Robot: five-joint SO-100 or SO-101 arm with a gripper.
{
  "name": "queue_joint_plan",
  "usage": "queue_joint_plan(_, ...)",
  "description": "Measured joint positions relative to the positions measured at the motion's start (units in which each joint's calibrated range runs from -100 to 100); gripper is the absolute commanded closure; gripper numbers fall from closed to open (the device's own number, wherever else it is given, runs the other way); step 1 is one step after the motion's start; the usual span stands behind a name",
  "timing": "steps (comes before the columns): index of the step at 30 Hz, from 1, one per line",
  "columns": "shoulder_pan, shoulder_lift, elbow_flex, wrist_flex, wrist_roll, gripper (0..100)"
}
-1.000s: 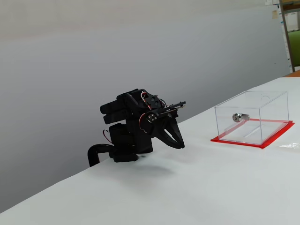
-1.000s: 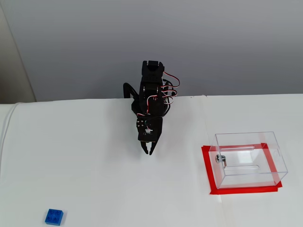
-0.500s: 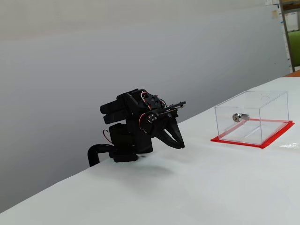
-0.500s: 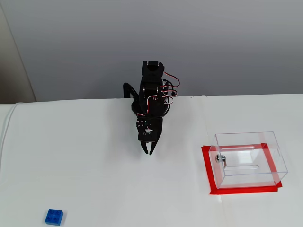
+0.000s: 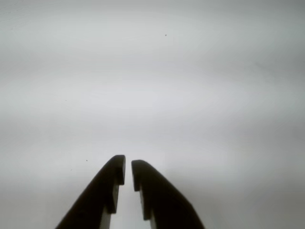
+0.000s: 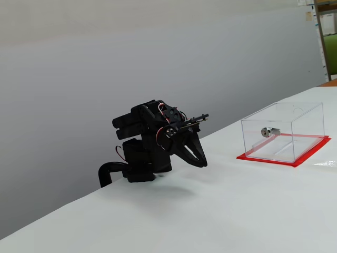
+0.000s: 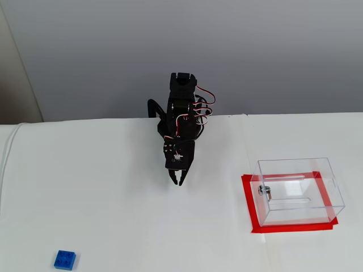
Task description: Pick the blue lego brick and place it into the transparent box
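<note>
The blue lego brick [image 7: 65, 260] lies on the white table at the lower left of a fixed view, far from the arm. It does not show in the wrist view or the other fixed view. The transparent box [image 7: 299, 190] [image 6: 283, 130] stands on a red base [image 7: 291, 227], with a silver lock cylinder [image 7: 264, 190] on its left wall. My gripper [image 7: 177, 181] [image 6: 202, 161] [image 5: 128, 170] hangs just above the table near the arm's base, folded in, its black fingers [image 5: 107, 188] nearly together and empty.
The white table [image 7: 113, 215] ends at a grey wall behind the arm. A white cable [image 7: 8, 152] runs along the table's left edge. Shelving [image 6: 326, 37] stands at the far right.
</note>
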Motion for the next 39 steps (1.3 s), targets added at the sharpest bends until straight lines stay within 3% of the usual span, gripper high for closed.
queue_joint_plan(18, 1.0, 0.0, -6.9, 0.0, 0.0, 98)
queue_joint_plan(26, 16.2, 5.0, -16.8, 0.3, 0.0, 98)
queue_joint_plan(39, 31.8, 41.0, -36.8, 0.4, 0.0, 98)
